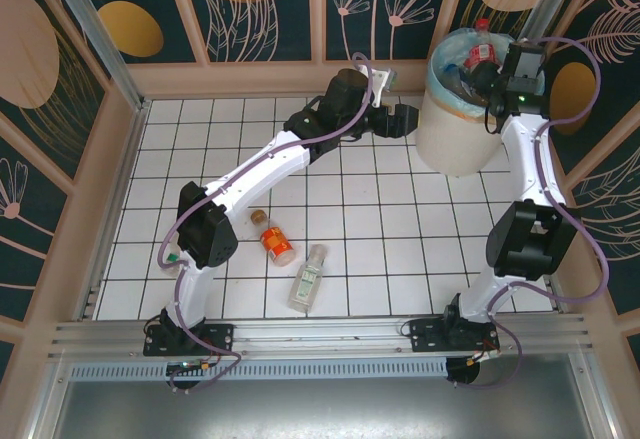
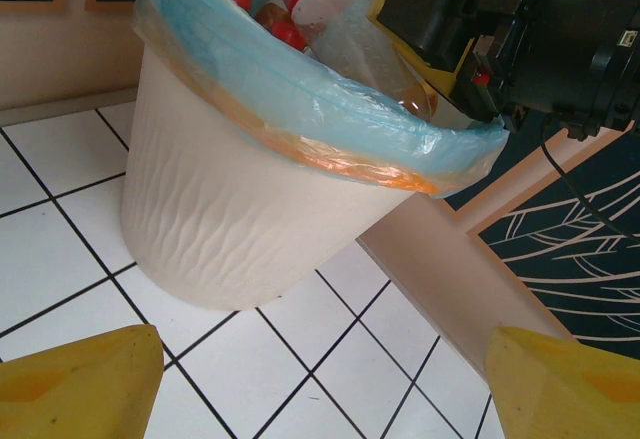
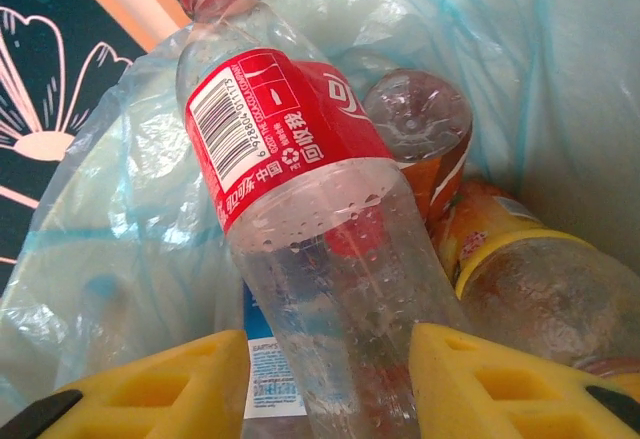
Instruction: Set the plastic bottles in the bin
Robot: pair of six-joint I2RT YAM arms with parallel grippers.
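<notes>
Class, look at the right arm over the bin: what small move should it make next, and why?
Probably open the right pincer and release. It seems shut on the red-label bottle, which is already inside the bin, resting against other bottles, so no more carrying looks needed.
</notes>
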